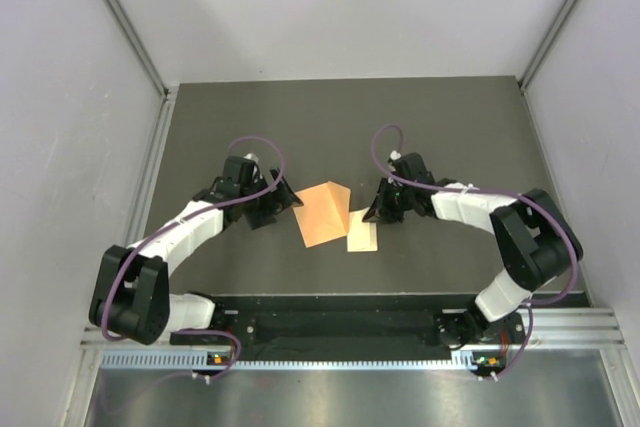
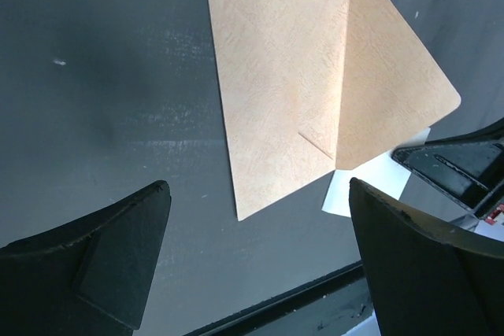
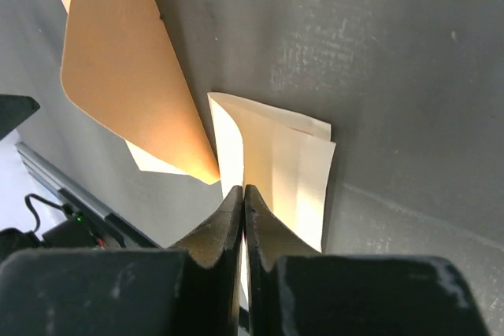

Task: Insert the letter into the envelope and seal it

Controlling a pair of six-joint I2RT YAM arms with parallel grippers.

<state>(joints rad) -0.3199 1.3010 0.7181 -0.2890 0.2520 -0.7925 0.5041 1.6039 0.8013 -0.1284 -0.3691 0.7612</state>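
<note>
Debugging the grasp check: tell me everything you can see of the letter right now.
The letter is a thin, pale cream sheet, plain and unmarked, folded along lengthwise creases so that layers show at one edge. It lies outside the envelope, on the dark table just right of it, with its corners clear of the envelope's raised flap. Its near edge curls upward where the right gripper is shut on it, fingertips pressed together. Nothing else appears to touch it.
</note>
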